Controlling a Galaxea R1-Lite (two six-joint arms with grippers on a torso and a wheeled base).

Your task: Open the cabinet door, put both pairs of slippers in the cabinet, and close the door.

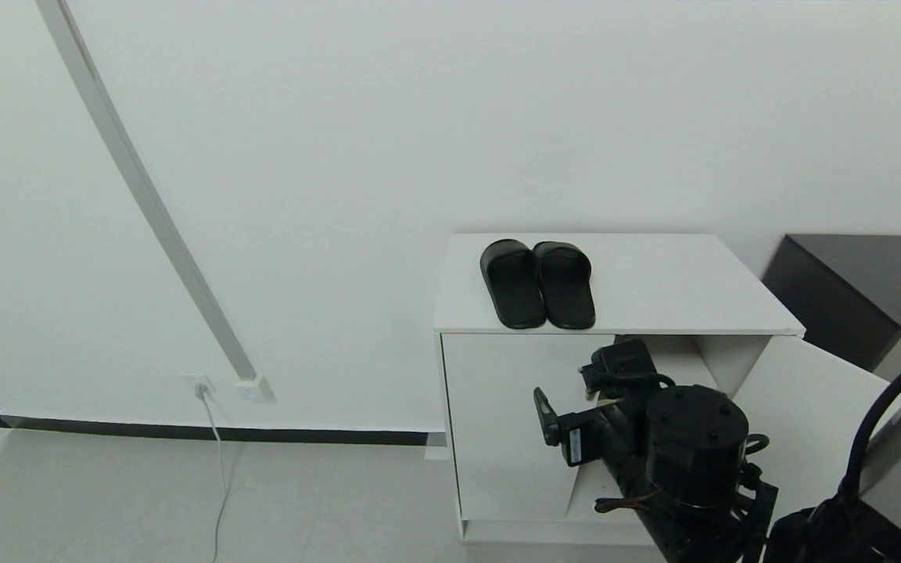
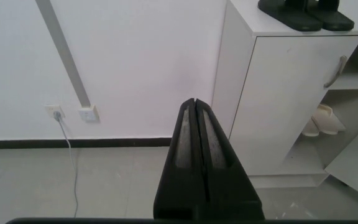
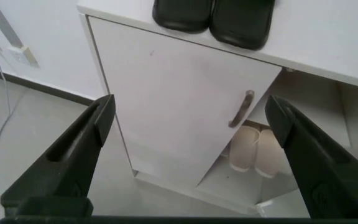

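Black slippers (image 1: 536,285): one pair, set on top of the cabinet (image 1: 654,281). Pale slippers (image 3: 255,149): one pair, kept in the lower compartment inside. Right door (image 1: 810,407) is swung open; left door (image 1: 513,422) is shut. Left jaws: clenched, empty. Right jaws: released, held before the cabinet.

- Black slippers (image 1: 538,283) lay paired on the cabinet (image 1: 654,274) top, above-left of the right gripper (image 1: 622,366).
- Open door (image 1: 810,407) stood to its right, closed door (image 1: 505,422) to its left.
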